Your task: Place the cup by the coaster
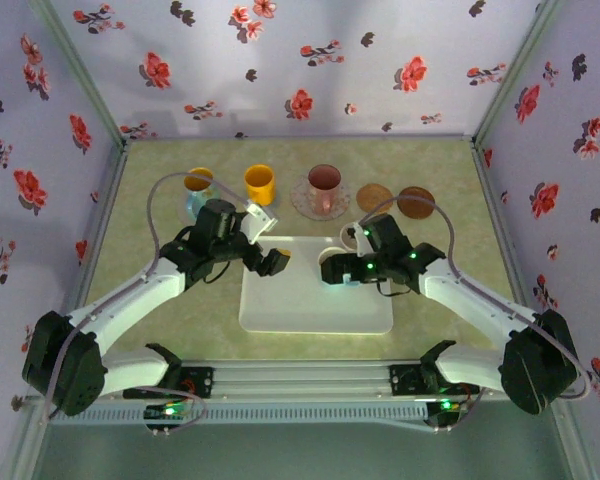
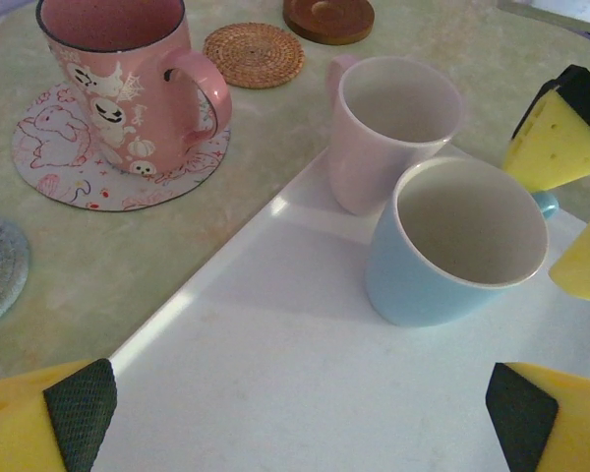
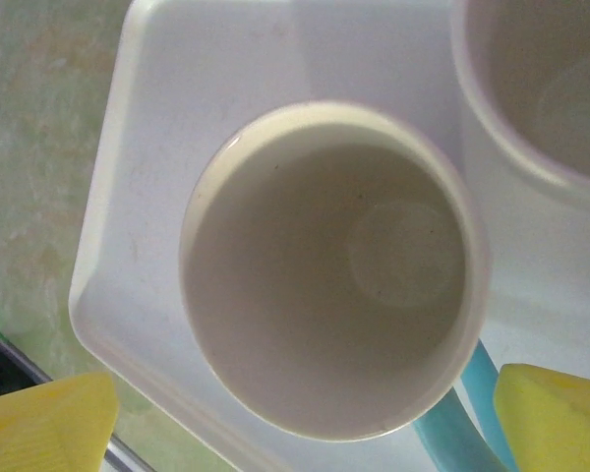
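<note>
The right gripper (image 3: 300,421), fingers wide and empty, hovers over the blue cup (image 3: 329,270) at the far right corner of the white tray (image 1: 310,300), apparently about to lower, grip and carry it beside the woven coaster (image 2: 254,55); the left gripper (image 2: 300,413) gapes wide too.

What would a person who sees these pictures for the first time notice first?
Probably the pink ghost mug, which stands on a patterned coaster at the back of the table. Next come two plain cups close together on the white tray: a blue cup and a pale pink cup. Red flowers cover the walls.
</note>
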Controlling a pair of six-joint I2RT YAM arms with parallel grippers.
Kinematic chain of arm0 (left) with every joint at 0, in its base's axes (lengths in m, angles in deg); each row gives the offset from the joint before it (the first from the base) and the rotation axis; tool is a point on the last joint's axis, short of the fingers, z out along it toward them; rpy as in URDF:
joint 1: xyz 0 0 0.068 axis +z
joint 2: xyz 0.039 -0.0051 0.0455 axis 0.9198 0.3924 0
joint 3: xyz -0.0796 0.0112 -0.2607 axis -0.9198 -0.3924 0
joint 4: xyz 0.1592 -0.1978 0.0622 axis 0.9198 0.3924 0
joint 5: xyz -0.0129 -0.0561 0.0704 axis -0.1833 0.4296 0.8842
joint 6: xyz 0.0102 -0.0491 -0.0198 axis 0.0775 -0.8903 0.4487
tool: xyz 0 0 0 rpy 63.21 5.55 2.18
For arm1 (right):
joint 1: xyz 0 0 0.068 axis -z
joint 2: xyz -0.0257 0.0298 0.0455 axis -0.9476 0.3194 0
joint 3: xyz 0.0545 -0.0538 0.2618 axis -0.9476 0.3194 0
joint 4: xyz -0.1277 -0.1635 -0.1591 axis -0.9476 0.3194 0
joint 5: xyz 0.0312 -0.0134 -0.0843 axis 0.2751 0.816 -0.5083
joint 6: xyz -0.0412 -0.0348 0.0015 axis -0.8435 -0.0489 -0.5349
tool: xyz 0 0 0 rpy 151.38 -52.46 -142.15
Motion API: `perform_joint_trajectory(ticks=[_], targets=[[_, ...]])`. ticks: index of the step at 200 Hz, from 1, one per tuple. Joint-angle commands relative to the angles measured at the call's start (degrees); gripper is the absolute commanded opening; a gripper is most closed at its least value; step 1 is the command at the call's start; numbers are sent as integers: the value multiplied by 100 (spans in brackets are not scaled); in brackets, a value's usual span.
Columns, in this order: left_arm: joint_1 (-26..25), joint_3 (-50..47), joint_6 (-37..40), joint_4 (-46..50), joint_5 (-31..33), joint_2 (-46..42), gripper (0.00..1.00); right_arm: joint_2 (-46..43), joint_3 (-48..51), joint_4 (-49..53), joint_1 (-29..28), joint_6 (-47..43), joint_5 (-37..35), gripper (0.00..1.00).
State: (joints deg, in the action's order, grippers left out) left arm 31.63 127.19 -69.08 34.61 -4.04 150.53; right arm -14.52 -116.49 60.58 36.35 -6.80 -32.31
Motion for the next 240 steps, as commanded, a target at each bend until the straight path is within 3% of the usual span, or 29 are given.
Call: perform_joint_trajectory(ticks=[1,118,177,240], targets=[[-42,-36,6,-131,-114,31,100,-22,-150,287,-113,-12,106,99],[-40,-61,51,-215,-116,64,100,-177,-108,249,-561,422,-218,99],[-42,-110,81,-219,-126,29,100,-317,-421,1250,-566,-102,-1181,98],[-42,-193,95,-26,-238,-155,100,-61,-523,1648,-650,-442,-1370,91]])
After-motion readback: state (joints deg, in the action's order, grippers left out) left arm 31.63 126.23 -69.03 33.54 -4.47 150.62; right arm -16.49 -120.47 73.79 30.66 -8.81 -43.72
